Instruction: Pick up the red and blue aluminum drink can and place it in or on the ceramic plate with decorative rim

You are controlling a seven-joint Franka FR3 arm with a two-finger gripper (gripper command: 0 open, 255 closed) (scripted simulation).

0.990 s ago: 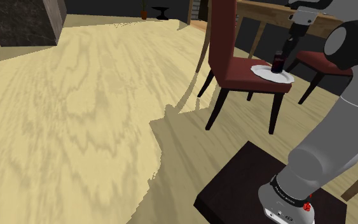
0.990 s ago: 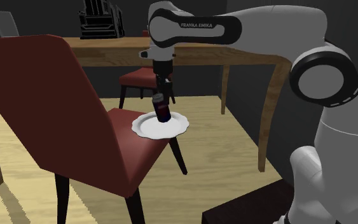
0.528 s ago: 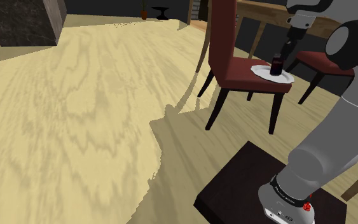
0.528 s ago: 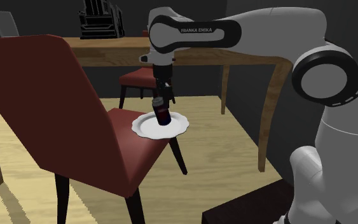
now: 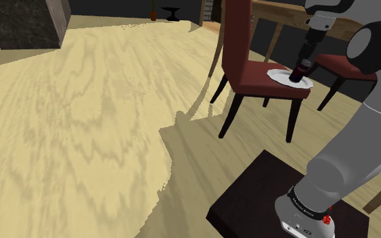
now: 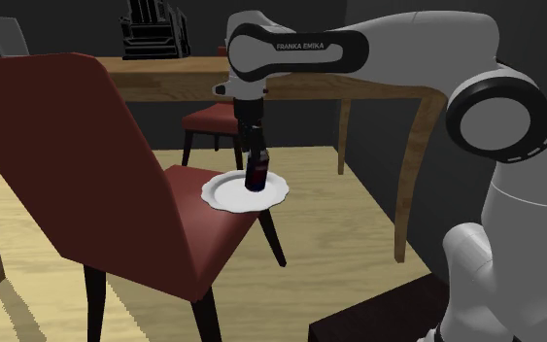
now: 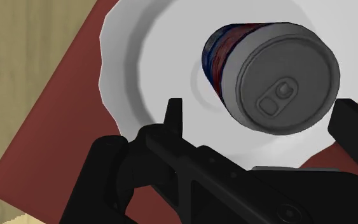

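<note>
A red chair (image 6: 188, 231) bears the white plate (image 6: 224, 194), its backrest at nine o'clock, a wooden table (image 6: 358, 89) at twelve. The red-and-blue can (image 6: 256, 177) leans on the plate. The arm points straight down, its gripper (image 6: 254, 155) spread around the can top, gripping nothing.

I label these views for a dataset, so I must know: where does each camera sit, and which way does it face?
Shoulder view: beside and behind the stand, looking down toward the red chair; the arm rises at its right.
Second exterior view: low beside the chair, facing the wooden table; the arm reaches in from its right.
Wrist view: on the hand, looking down onto the can leaning on the white plate; the gripper shows, fingers open.
All share the can on the plate.
</note>
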